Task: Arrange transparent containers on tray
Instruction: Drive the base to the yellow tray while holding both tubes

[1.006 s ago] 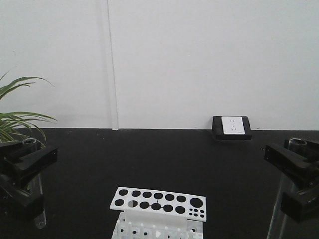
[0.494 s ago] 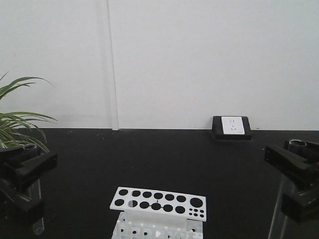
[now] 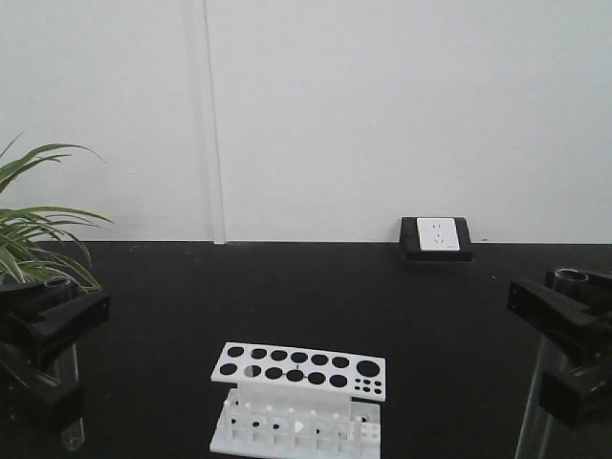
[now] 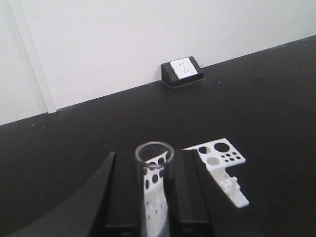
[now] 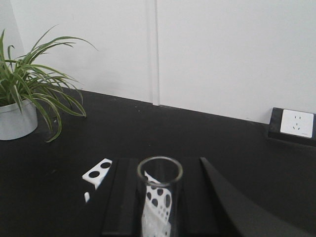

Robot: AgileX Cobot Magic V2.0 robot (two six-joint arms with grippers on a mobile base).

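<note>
Leaves of a potted plant (image 3: 33, 229) were seen at the far left, behind the left claw (image 3: 69, 349) and to its outer side. That claw was closed down to the width of the left tube (image 3: 71, 423), which was pinched upright between its two black fingers (image 4: 121, 197). The open rim was seen just above the fingers, and the round bottom hung below them over the black table (image 3: 287, 296). In the left wrist view the glass was touched on both sides by the fingers.

Ahead of this claw and to its inner side, a white rack (image 3: 298, 397) pierced with round holes was stood on the table, between the two claws and well apart from each. Beyond the rack, against the white wall, a black-framed socket (image 3: 436, 236) was set, farther from both claws than the rack.

At the far right, the right claw (image 3: 535, 344) was likewise closed on the right tube (image 3: 529, 426), the wider of the two. It was held upright, with its rim above the fingers and its body reaching down past the lower edge of the view. Through that glass, in the right wrist view, the rack's holes were seen.
</note>
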